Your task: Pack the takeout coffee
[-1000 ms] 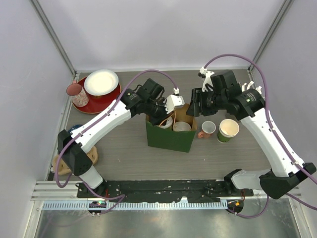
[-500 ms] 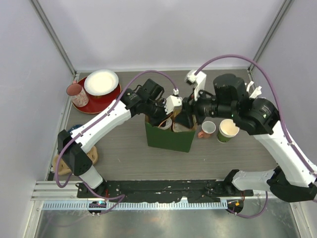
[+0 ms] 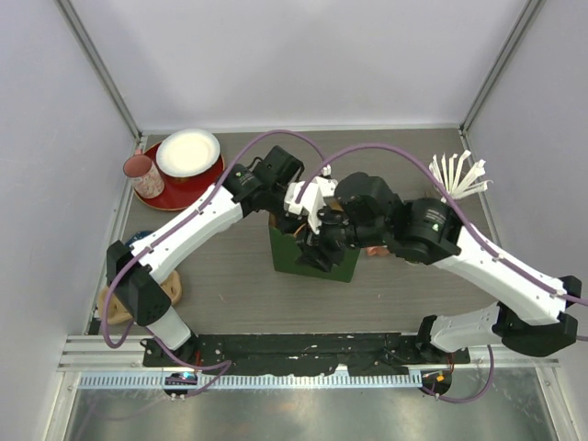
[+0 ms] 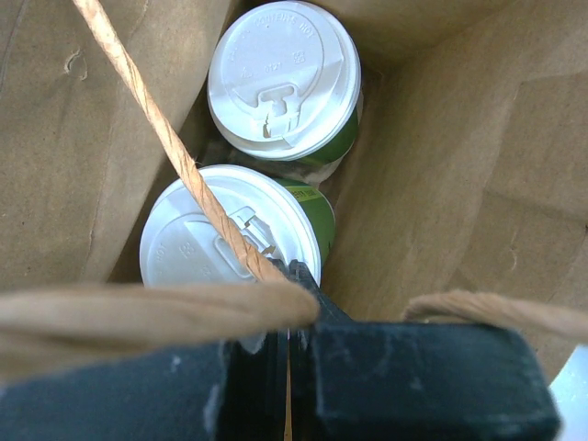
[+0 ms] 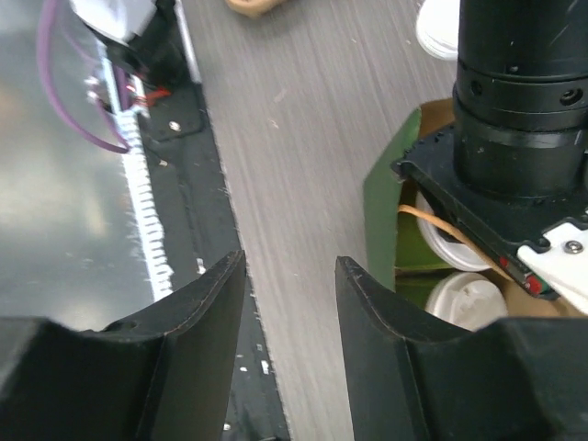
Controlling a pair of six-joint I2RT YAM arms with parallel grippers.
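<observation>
Two green takeout cups with white lids stand inside the green paper bag [image 3: 333, 266]. The left wrist view shows them from above: the far cup [image 4: 283, 78] and the near cup [image 4: 230, 241], touching. My left gripper [image 4: 288, 340] is shut on the bag's twine handle [image 4: 175, 147]; it also shows in the top view [image 3: 301, 213]. My right gripper [image 5: 289, 266] is open and empty. It hangs above the table just beside the bag's green wall [image 5: 384, 197], and above the bag's front left part in the top view [image 3: 310, 255].
A red tray [image 3: 209, 179] with a white plate [image 3: 188, 152] and a pink glass [image 3: 140, 172] is at the back left. White plastic forks [image 3: 459, 172] lie at the back right. A wooden object [image 3: 119, 308] lies at the left edge. The right arm covers the area right of the bag.
My right arm has swung left from beside the bag to over it, covering the small mug and the lidless cup. The left gripper has held still on the bag.
</observation>
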